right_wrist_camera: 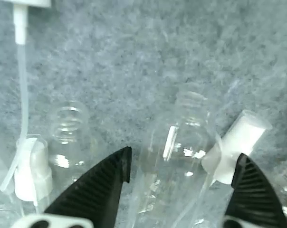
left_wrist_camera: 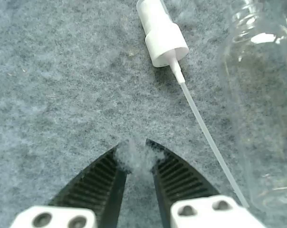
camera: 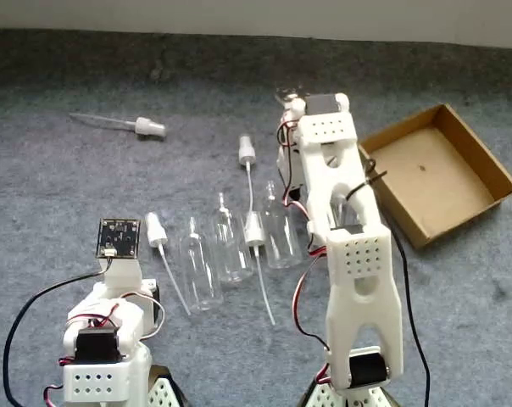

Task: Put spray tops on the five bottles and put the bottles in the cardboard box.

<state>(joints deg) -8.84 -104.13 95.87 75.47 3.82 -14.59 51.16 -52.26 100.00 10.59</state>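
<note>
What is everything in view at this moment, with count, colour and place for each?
cardboard box: one, brown, open and empty, on the table's right side.
spray tops: at least four, white with thin tubes, lying loose; two among the bottles, one just beyond them, one far off to the left.
bottles: at least three, clear, lying in a row mid-table; an arm covers part of the row.
table: one, grey fuzzy cover.
left gripper: one, black fingers, narrowly open, low over the cover beside a spray top.
right gripper: one, black fingers, wide open above the bottles.
</note>
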